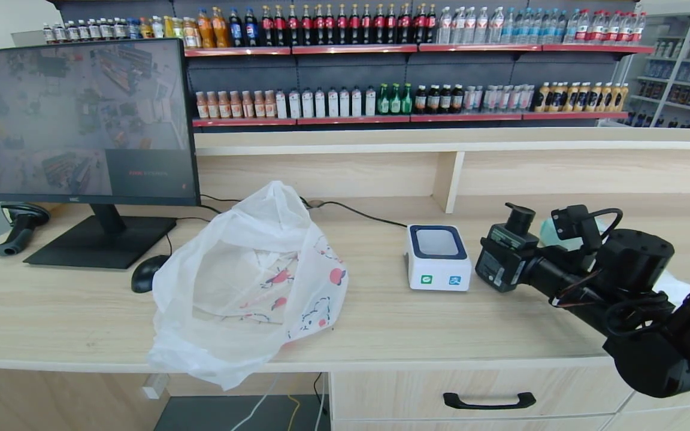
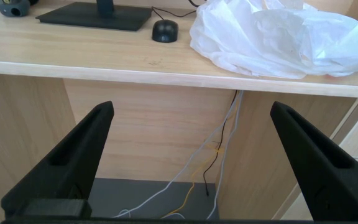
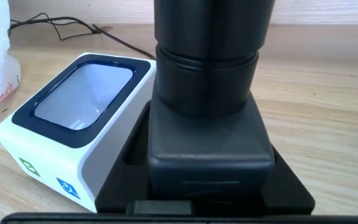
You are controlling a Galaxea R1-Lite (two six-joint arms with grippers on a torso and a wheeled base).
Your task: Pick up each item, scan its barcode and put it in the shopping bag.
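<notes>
Step in hand, as I judge it: scan. On the pale wooden counter point(image 1: 441, 323), the translucent white plastic shopping bag with red print point(image 1: 249, 281) lies slumped, mouth open, well left of the white box scanner with dark-framed window point(image 1: 438, 256).

The right gripper point(image 1: 516, 263) is clamped on a dark squarish bottle with black round cap point(image 1: 498, 254), just beside the scanner. Advice: turn the barcode side toward the window, hold steady and close, avoid knocking the box. The bottle carries a greyish label; barcode not legible.

The left gripper point(image 2: 191, 109) hangs below the counter edge, fingers spread wide, empty.
</notes>
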